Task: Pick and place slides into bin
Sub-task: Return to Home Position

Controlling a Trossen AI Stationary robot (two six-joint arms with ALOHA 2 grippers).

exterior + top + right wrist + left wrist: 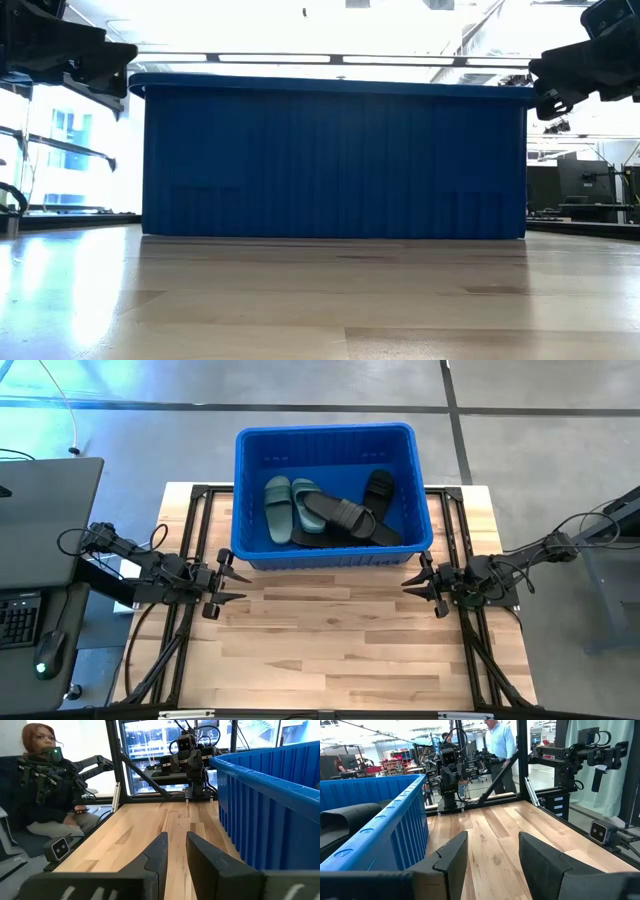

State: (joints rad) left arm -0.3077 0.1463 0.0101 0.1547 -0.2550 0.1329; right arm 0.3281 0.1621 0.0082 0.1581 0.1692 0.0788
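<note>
The blue bin [325,430] stands at the table's far middle; it fills the low view [335,160]. Inside lie two sage green slides [278,510] side by side at the left and several black slides [345,515] overlapping at the middle and right. One black slide shows over the rim in the left wrist view [350,815]. My left gripper [240,586] is open and empty, just in front of the bin's near left corner. My right gripper [408,586] is open with a narrow gap and empty, in front of the near right corner.
Bare wooden tabletop [330,650] lies between the grippers and the near edge. A desk with a keyboard and mouse [40,620] stands left of the table. A person sits beyond the table's left side [40,780]; another stands beyond the right side [500,740].
</note>
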